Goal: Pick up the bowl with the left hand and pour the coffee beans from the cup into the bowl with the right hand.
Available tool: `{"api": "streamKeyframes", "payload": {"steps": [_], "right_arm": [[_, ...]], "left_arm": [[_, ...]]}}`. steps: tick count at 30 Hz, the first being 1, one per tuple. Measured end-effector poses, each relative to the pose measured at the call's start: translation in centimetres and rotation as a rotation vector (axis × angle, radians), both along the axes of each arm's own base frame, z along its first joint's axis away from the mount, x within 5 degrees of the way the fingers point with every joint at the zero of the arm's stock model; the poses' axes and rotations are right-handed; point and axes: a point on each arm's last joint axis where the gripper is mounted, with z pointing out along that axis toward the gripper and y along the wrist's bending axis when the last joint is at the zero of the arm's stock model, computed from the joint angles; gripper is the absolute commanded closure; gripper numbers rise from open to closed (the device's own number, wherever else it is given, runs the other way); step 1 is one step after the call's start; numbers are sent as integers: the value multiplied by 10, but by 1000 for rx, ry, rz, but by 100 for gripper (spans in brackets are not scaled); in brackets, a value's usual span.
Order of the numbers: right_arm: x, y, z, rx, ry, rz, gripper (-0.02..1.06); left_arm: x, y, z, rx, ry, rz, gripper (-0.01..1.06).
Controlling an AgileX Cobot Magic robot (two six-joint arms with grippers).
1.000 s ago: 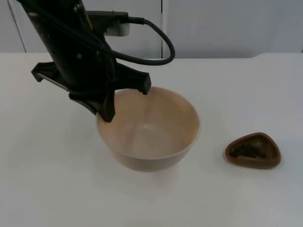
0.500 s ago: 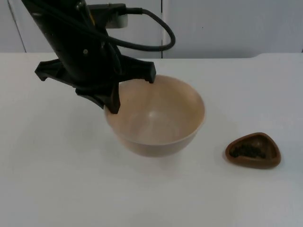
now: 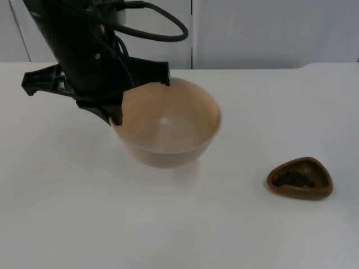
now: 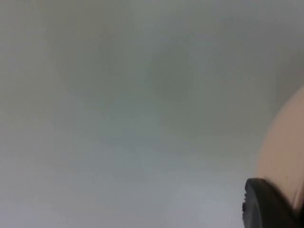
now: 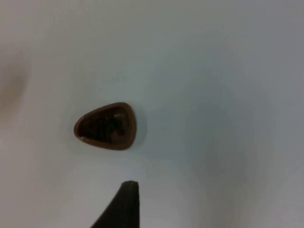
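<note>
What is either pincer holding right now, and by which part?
The left pincer holds the bowl by its rim; the cup sits ungripped.

No legible text, labels or signs anywhere.

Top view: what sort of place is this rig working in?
Likely a lab test bench, not a kitchen: a bare white table ends at a grey partition wall, with just a tan bowl gripped by the left pincer and a brown cup of coffee beans.
</note>
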Motion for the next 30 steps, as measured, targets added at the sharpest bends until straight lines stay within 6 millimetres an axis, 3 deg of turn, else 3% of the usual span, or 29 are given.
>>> {"api": "streamKeyframes", "payload": {"steps": [5,11,16,30], "right_arm": [[29,2,-6,9,74,2,-1],[51,5,-11,17,120,14,-1],[75,30,-22,8,187,104,-1],[125,86,-54,-88,322,117,-1]], "left_arm": [[0,0,0,0,0,3,105],[0,0,0,2,-1,2,105],[0,0,0,4,-2,2,105],[-1,1,0,10,8,3,105]]}}
